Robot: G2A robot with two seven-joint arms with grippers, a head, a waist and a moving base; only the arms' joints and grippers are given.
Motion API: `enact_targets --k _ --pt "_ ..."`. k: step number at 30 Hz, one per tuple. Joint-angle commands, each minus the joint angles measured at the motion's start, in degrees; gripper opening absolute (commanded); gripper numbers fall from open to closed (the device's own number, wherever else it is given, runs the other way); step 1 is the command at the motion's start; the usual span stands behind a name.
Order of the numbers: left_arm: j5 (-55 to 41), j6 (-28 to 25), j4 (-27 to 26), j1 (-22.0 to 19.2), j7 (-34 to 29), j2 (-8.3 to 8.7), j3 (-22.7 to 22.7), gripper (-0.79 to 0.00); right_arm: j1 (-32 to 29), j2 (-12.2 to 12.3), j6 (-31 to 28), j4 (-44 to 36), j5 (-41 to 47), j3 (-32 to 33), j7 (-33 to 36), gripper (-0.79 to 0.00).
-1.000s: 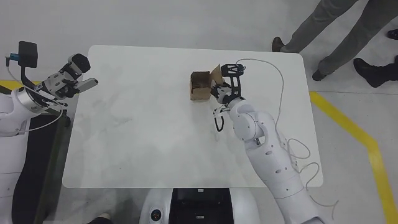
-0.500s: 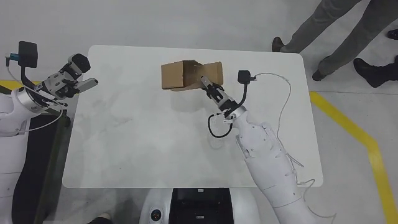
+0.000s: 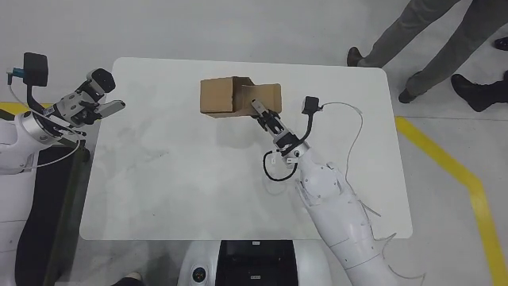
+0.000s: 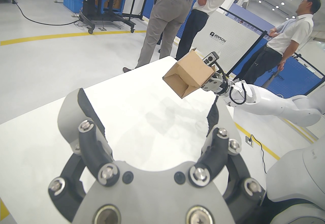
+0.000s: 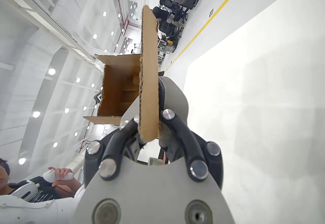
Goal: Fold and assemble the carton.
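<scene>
A brown cardboard carton (image 3: 226,95) hangs in the air above the far middle of the white table (image 3: 175,175). My right gripper (image 3: 255,106) is shut on one of its flaps (image 5: 149,77), which runs edge-on between the fingers (image 5: 175,98) in the right wrist view. The carton's open end (image 5: 119,88) shows beside that flap. From the left wrist view the carton (image 4: 189,76) floats tilted over the far side of the table, with the right arm to the right of it. My left gripper (image 4: 149,108) stands open and holds nothing, off the table's left edge (image 3: 101,105).
The table's far right corner (image 3: 373,75) has people's legs (image 3: 444,24) standing just beyond it. A yellow floor line (image 3: 456,167) runs to the right of the table. A cable (image 3: 349,111) trails from the right arm over the table.
The right arm has lifted the carton off the table, turned it over and carried it left and away. The left arm has kept still.
</scene>
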Motion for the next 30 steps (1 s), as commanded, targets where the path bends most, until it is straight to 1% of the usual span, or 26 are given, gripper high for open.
enact_targets --k 1,13,15,17,19,23,30 --pt "0.00 0.00 0.00 0.00 0.00 0.00 0.00 0.000 0.01 0.00 -0.02 0.02 -0.01 0.01 -0.02 -0.785" --pt "0.00 0.00 0.00 0.00 0.00 0.00 0.00 0.000 0.01 0.00 -0.02 0.02 -0.01 0.01 -0.02 -0.785" --pt "0.54 0.47 -0.25 -0.04 0.58 -0.04 -0.15 0.000 -0.40 -0.11 0.79 -1.27 4.54 0.13 0.62 -0.785" --pt "3.80 0.50 -1.36 0.05 2.50 -0.23 -0.19 0.000 -0.45 0.00 2.53 -2.57 8.23 0.37 3.63 -0.785" --pt "6.38 0.00 -2.90 0.14 3.81 -0.42 0.70 0.000 -0.56 0.21 4.61 -3.89 11.08 1.26 5.58 -0.785" --pt "10.88 0.00 -7.12 -0.22 4.12 -0.42 3.80 0.000 -1.46 0.46 8.51 -6.58 18.19 2.40 9.17 -0.785" --pt "12.64 0.00 -11.51 -3.38 7.00 0.02 10.55 0.000 -3.89 1.04 12.68 -11.95 21.60 2.69 12.20 -0.785"
